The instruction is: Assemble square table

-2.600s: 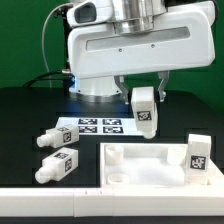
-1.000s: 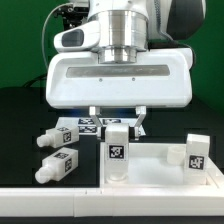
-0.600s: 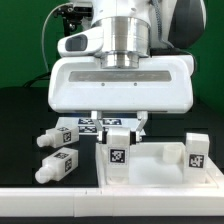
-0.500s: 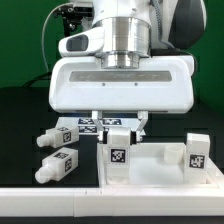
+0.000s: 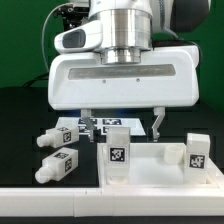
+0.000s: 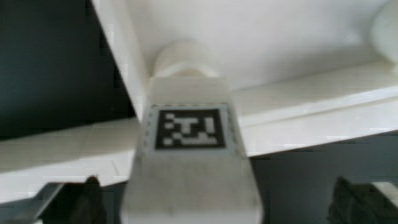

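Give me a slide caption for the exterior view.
Open claw flanks short white tagged leg standing upright at corner of white square plastic tabletop.

Robotics lab: marker board (image 5: 97, 122), black table (image 5: 25, 125)

Your gripper (image 5: 122, 124) has spread its jaws wide. The leg (image 5: 116, 152) it clamped now stands free on the table top (image 5: 155, 172).
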Controlling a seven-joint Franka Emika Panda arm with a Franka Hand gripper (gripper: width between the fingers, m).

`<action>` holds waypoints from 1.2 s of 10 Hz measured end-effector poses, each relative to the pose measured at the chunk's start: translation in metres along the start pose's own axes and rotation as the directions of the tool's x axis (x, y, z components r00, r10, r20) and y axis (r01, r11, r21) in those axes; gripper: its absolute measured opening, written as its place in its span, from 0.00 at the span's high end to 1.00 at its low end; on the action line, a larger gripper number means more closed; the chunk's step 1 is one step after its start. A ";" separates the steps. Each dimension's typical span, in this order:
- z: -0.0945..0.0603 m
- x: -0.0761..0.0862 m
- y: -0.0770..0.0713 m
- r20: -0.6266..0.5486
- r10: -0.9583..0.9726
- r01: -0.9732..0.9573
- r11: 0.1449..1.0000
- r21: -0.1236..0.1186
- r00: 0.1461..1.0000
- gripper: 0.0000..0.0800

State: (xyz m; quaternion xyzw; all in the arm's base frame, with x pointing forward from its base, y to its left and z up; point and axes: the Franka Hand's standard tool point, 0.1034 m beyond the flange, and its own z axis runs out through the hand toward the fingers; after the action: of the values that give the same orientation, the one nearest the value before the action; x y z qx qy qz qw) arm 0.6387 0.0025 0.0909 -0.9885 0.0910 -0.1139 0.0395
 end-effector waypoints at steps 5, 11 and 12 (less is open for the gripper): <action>0.007 0.009 0.015 0.217 0.040 -0.041 0.999 0.002 0.975 0.19; 0.008 0.008 0.014 0.209 0.298 -0.293 0.954 -0.053 0.931 0.64; 0.009 0.008 0.015 0.192 0.450 -0.441 0.893 -0.091 0.872 0.64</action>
State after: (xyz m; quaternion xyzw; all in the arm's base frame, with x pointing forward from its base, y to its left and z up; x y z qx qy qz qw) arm 0.6458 -0.0128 0.0825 -0.9480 0.3140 0.0040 0.0522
